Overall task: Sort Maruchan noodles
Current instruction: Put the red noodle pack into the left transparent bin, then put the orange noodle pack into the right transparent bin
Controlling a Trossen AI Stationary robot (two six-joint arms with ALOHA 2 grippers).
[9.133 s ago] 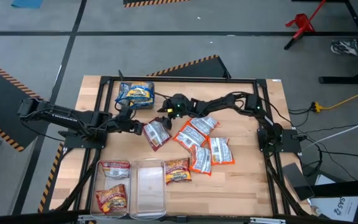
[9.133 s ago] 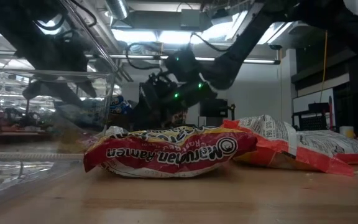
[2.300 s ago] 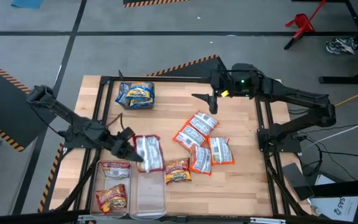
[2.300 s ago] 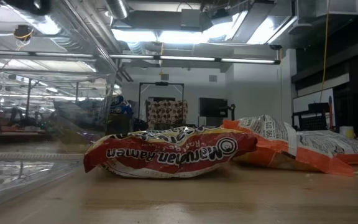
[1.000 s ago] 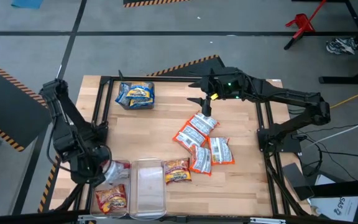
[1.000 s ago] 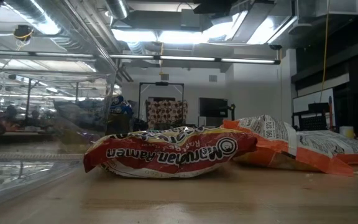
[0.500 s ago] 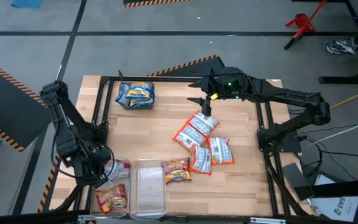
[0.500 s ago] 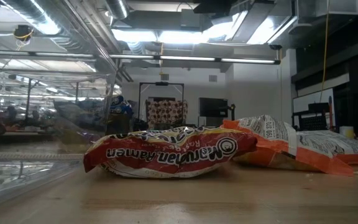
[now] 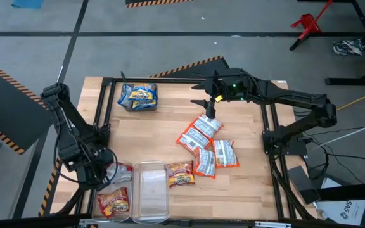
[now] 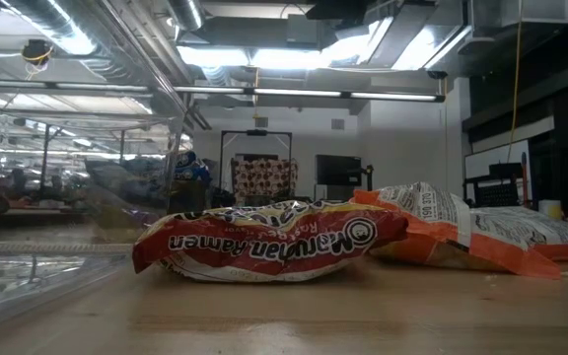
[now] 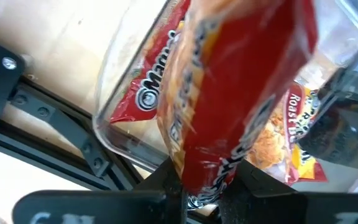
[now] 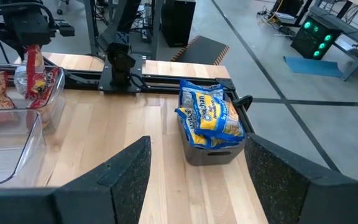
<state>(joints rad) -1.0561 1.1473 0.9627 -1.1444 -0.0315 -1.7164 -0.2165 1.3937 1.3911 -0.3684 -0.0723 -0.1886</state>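
Desk of pale wood seen from above, with a dark arm at each side. At the near left corner, the left tool is clamped on a red noodle packet, holding it over a clear bin. That bin already contains two red packets. Just to its right stands a second clear bin, and touching that bin's right side lies another red packet on the desk. Toward the far left sits a small dark tub filled with blue-and-yellow packets. Right of centre, a cluster of orange-and-white packets lies spread on the wood. The right tool hangs just beyond the far end of that cluster, fingers apart and holding nothing.
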